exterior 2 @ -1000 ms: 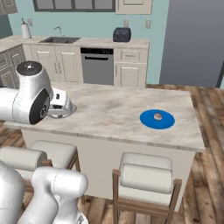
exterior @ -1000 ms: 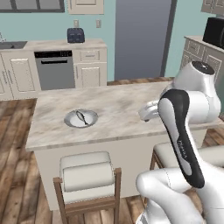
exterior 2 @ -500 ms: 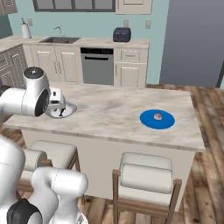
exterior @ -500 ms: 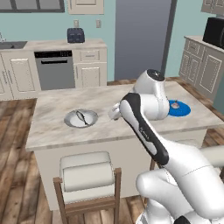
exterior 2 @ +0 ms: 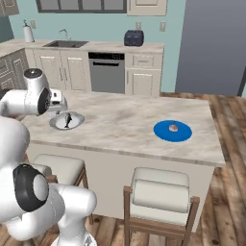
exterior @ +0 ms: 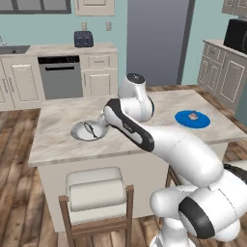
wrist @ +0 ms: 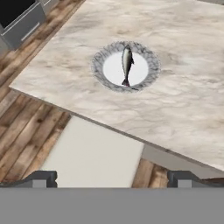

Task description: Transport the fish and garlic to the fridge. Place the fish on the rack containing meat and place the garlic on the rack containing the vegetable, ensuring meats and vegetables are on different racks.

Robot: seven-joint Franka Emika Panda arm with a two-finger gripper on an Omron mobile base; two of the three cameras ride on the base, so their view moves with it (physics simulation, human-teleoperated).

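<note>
Arm swung left across the island toward the grey plate | gripper spread wide, empty, short of the fish on that plate | garlic untouched on blue plate | likely fish pickup next

A marble tabletop tops a cream island in the middle of the frame, with two cushioned wooden stools in front of it. The floor is wood planks. At the upper left, cream cabinets, a dishwasher and a toaster stand along a teal wall.
</note>
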